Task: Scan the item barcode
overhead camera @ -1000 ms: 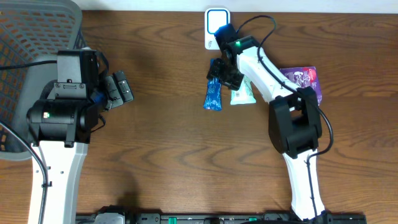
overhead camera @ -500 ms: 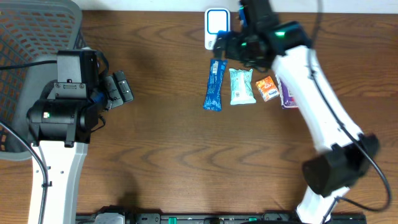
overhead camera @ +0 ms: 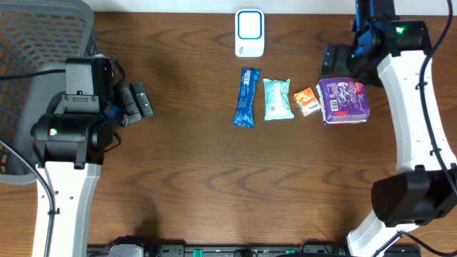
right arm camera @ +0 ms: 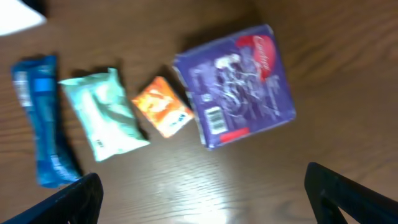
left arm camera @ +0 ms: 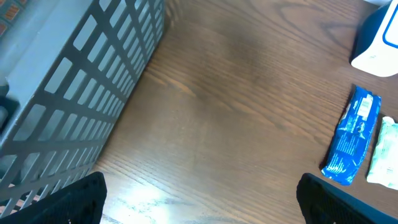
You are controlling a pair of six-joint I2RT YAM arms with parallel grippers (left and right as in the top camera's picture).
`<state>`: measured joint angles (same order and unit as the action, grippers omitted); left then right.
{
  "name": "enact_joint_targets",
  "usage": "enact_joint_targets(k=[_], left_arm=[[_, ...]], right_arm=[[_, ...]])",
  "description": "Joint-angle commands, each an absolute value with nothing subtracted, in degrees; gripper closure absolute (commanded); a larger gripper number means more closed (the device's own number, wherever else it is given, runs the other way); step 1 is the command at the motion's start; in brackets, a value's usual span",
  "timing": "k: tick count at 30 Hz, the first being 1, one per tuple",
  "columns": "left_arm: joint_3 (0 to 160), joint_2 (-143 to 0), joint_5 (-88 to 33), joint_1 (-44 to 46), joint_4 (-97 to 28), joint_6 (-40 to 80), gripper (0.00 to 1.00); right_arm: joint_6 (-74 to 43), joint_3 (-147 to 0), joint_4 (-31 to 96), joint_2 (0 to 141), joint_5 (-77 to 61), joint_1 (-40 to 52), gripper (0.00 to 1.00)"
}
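Note:
Four items lie in a row on the wooden table: a blue packet (overhead camera: 245,97), a mint-green packet (overhead camera: 278,98), a small orange packet (overhead camera: 307,101) and a purple package (overhead camera: 343,100) with its barcode facing up (right arm camera: 214,118). The white scanner (overhead camera: 249,32) stands behind the blue packet. My right gripper (overhead camera: 341,61) hovers open and empty just behind the purple package. In the right wrist view the purple package (right arm camera: 236,84) lies ahead of the right gripper (right arm camera: 205,199). My left gripper (overhead camera: 136,102) is open and empty at the left, far from the items.
A grey mesh basket (overhead camera: 36,43) fills the back left corner, close beside the left arm, and its wall shows in the left wrist view (left arm camera: 74,81). The blue packet (left arm camera: 352,135) and the scanner (left arm camera: 379,37) sit at that view's right edge.
The right gripper opened, let go of the blue packet in front of the scanner, and swung right toward the purple package. The left arm has not moved.

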<state>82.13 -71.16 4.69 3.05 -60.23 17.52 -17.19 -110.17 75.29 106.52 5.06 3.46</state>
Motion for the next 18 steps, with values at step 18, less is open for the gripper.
enact_joint_targets(k=[18], left_arm=[[82.74,-71.37,5.19,2.85,-60.45,16.75,0.02]], right_arm=[[-15.73,-98.43,65.36,107.00,2.94,-0.23,0.01]])
